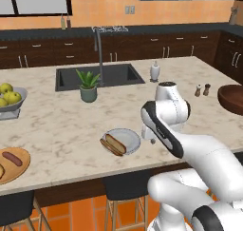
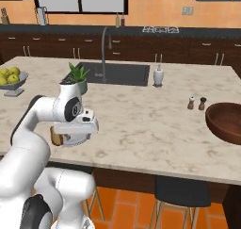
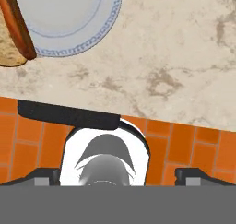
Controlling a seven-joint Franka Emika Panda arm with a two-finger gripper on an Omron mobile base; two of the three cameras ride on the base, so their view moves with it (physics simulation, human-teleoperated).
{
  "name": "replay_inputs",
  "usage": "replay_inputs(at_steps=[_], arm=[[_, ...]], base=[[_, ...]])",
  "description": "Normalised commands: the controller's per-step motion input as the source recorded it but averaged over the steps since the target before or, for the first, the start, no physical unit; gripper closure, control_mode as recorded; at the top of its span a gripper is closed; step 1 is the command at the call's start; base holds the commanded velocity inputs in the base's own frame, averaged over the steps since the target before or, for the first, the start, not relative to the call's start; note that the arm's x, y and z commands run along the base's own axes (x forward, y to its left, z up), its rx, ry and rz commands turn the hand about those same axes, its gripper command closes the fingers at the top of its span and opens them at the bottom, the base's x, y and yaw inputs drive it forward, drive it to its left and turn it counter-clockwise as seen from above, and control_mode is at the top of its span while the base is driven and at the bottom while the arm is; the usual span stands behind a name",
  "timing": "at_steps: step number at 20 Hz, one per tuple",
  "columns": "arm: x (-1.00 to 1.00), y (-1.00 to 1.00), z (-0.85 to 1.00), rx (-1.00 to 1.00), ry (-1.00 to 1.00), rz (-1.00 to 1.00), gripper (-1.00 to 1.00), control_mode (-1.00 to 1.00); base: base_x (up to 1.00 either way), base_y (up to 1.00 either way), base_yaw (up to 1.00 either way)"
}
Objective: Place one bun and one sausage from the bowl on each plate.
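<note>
1. Marble-topped desk (image 1: 61, 130) carries the pale grey-white rimmed plate (image 1: 129, 136) near its front edge, with a bun (image 1: 110, 147) on it.
2. Tan-orange wooden plate (image 1: 19, 170) sits far left with a sausage (image 1: 12, 158); the dark brown wooden bowl (image 2: 226, 122) lies far right.
3. Claw (image 3: 117, 174) hangs beside the pale plate, fingers wide apart, holding nothing.
</note>
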Motion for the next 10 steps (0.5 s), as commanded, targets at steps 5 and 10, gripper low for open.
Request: replay_inputs(at_steps=[5,10], arm=[[0.00,-0.02,0.00,0.00,0.00,0.00,-1.00,-1.00],[-0.01,-0.02,0.00,0.00,0.00,0.00,-1.00,1.00]], base=[[0.00,0.00,0.00],[-0.12,-0.75,-0.09]])
